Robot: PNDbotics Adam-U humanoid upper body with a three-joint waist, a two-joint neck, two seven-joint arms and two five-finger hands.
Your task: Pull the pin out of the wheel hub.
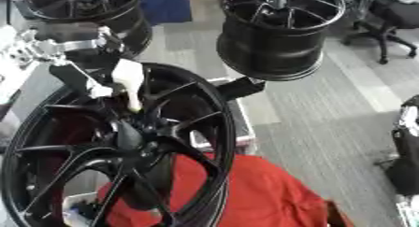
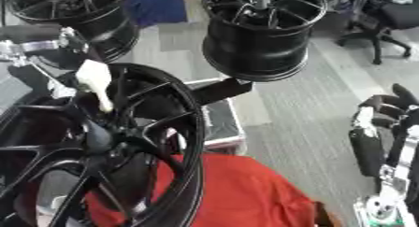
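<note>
Left hand (image 1: 123,81) reaches over the rim of the near wheel hub (image 1: 114,146), pale fingers curled toward a pin I cannot make out among the spokes, grip unconfirmed; right hand (image 2: 385,128) idles at right, fingers partly open, empty.

So the big wheel hub (image 1: 114,151) sits near-left, lying face up. The left hand (image 1: 123,81) comes in from the upper left and rests at its upper spokes, maybe touching a pin there, hard to tell. Cloth (image 1: 254,193) lies beneath and right of it. Two more wheels sit farther back: one (image 1: 90,11) far left, one (image 1: 278,30) centre. Right hand (image 2: 380,123) hangs at the right edge, well apart.
</note>
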